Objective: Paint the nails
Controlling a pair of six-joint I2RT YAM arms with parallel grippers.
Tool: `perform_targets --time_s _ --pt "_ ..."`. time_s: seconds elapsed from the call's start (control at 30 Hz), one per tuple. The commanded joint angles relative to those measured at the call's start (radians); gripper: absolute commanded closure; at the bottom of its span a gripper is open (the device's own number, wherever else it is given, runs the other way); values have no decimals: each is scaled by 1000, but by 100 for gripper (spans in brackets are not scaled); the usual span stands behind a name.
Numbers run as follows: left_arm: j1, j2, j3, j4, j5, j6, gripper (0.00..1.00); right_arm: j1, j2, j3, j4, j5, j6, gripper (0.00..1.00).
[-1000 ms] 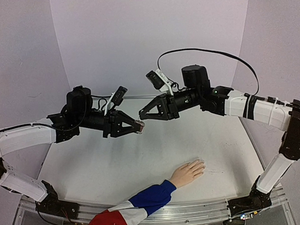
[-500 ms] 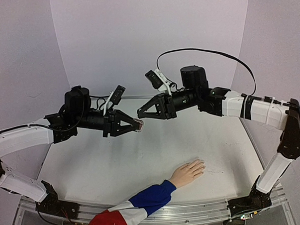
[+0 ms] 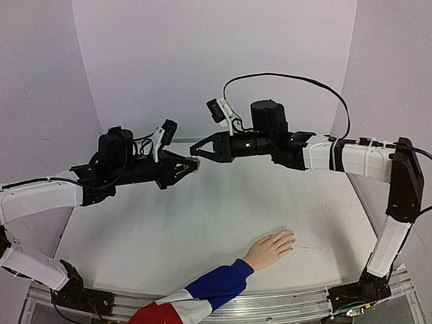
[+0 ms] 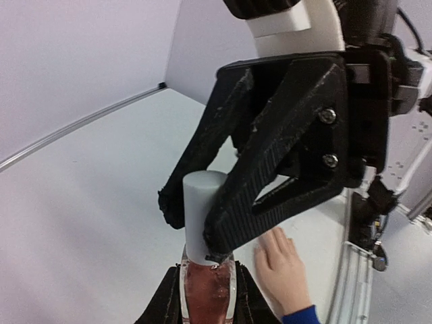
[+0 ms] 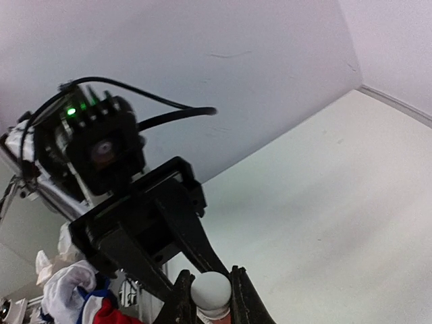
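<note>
- The nails (image 3: 290,237) sit at the fingertips of the pale hand (image 3: 270,250). From the overhead view they are too small to tell apart one by one.
- The hand lies flat, palm down, on the white table (image 3: 162,236) near its front edge, right of centre. Its fingers point away toward the right rear.
- A blue, white and red sleeve (image 3: 204,293) runs from the wrist back over the near table edge.
- Both grippers meet in the air above the rear centre of the table. They are well apart from the nails, which lie forward of them and to their right.
- The left gripper (image 3: 192,165) is clenched on a small pinkish bottle (image 4: 206,298). In the left wrist view one finger presses on each side of the bottle body.
- The bottle's white cap (image 4: 200,202) projects beyond the left fingertips.
- The right gripper (image 3: 199,155) faces the left one tip to tip and grasps the cap. In the right wrist view the cap (image 5: 211,290) fills the gap between its two fingers.
- In the left wrist view the hand (image 4: 282,270) shows on the table beyond and below the bottle. Nothing is touching it.
</note>
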Motion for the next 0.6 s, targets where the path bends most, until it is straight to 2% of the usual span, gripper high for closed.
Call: perform_targets --time_s 0.0,0.1,0.13,0.2,0.3,0.4,0.57 --pt "-10 87 81 449 -207 105 100 118 99 40 -192 152 59 100" --pt "-10 165 126 533 -297 104 100 170 125 65 -254 422 136 100" --pt "-11 191 140 557 -336 104 100 184 129 61 -268 561 190 100" --pt "-16 234 170 593 -403 110 100 213 149 69 -281 717 275 100" --pt "-48 301 207 644 -510 196 100 271 186 142 -345 926 364 100" --pt "-85 344 210 704 -578 252 100 309 222 236 -408 1063 386 100" --pt "-150 386 195 748 -649 337 100 318 237 303 -425 1114 357 100"
